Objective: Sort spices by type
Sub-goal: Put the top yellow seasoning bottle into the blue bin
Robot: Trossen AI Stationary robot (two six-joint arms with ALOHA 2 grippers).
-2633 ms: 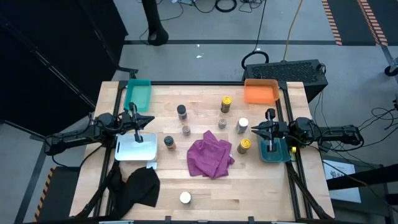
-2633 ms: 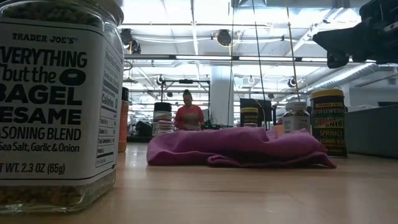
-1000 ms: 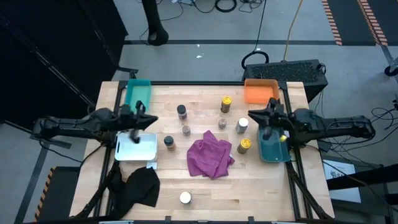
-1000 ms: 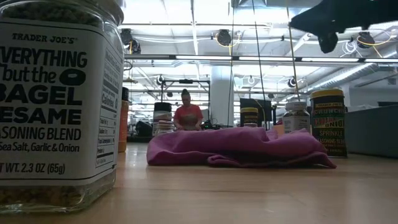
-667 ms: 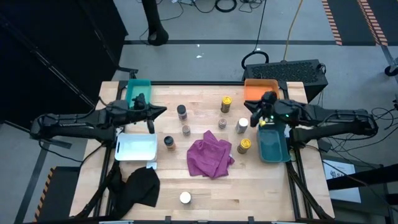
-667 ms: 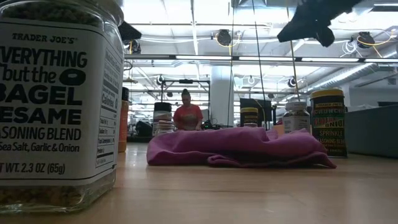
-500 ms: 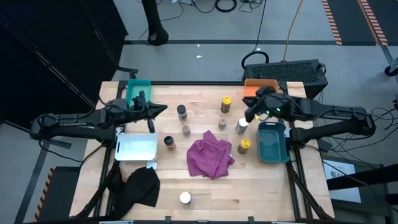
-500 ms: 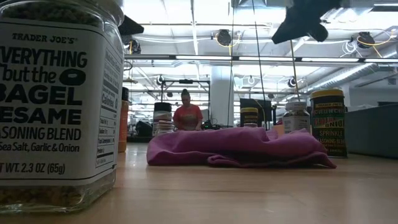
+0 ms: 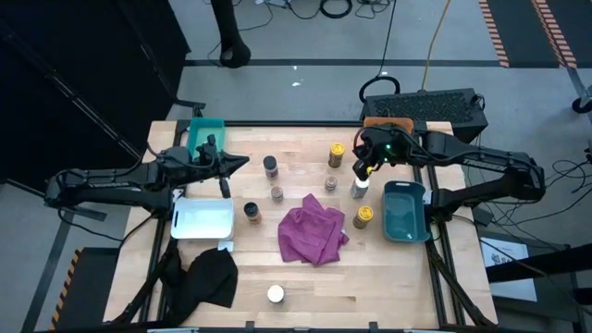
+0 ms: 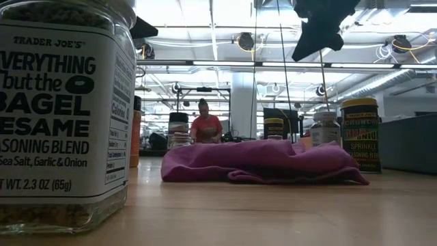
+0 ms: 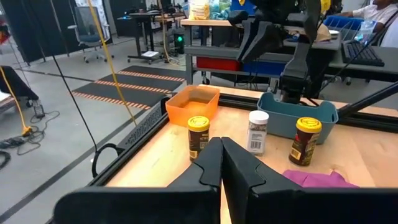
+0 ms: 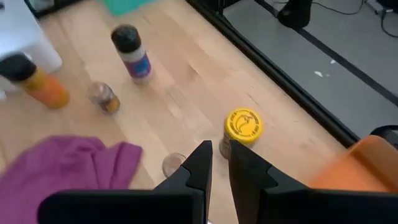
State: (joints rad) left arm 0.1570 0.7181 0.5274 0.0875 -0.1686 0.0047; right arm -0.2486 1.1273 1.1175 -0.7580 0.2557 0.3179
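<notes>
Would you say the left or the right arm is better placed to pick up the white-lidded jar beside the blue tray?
Right, probably: the right gripper hovers high up on the white-lidded jar's side of the table, while the left gripper is across the table, beside the green tray.

The table (image 9: 314, 287) is pale, smooth wood with a faint sheen, and the magenta cloth (image 9: 313, 233) near its middle is soft, matt, crumpled fabric. Beside the cloth, the spice jars (image 9: 363, 215) look like clear glossy glass or plastic with paper labels and smooth lids. At the table's edges, the 4 trays (image 9: 405, 212) are smooth plastic, and the black cloth (image 9: 208, 276) is matt.
</notes>
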